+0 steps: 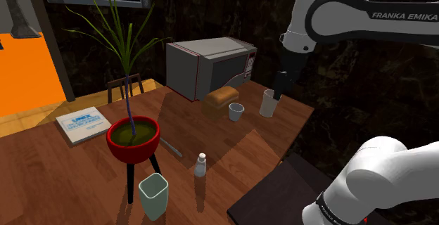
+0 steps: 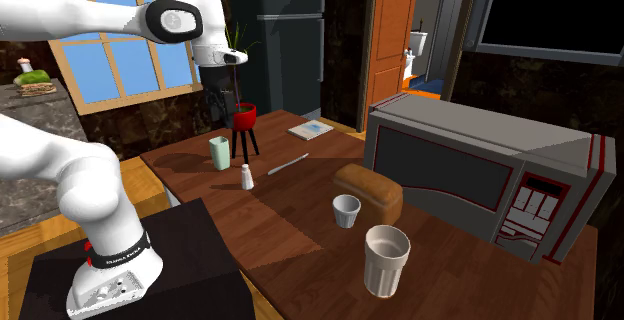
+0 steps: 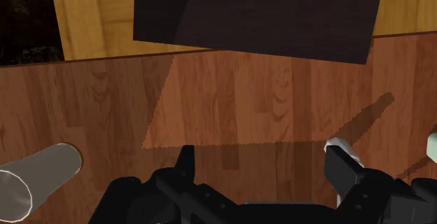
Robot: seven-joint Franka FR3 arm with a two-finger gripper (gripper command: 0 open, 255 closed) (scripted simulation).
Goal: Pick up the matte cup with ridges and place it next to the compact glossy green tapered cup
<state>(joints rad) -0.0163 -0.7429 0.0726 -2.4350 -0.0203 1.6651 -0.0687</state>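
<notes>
A tall pale cup point(image 1: 268, 103) point(image 2: 386, 260) stands upright near the table's far corner, with a small white cup point(image 1: 236, 111) point(image 2: 346, 209) beside it. The green tapered cup point(image 1: 153, 194) point(image 2: 219, 152) stands at the table's other end, by the plant. My black gripper point(image 1: 279, 94) point(image 2: 222, 108) hangs well above the table, open and empty. In the wrist view the gripper point(image 3: 265, 170) has its fingers point(image 3: 343, 168) wide apart over bare wood. The tall cup point(image 3: 38, 177) lies off to one side of them, and an edge of the green cup point(image 3: 432, 149) shows on the other side.
A microwave point(image 1: 211, 65) and a bread loaf point(image 1: 220, 97) stand behind the two cups. A plant in a red pot point(image 1: 132, 136) on black legs, a book point(image 1: 83, 125), a small white bottle point(image 1: 201, 164) and a thin utensil point(image 1: 171, 146) occupy the table. The dark stand point(image 1: 281, 195) adjoins the table.
</notes>
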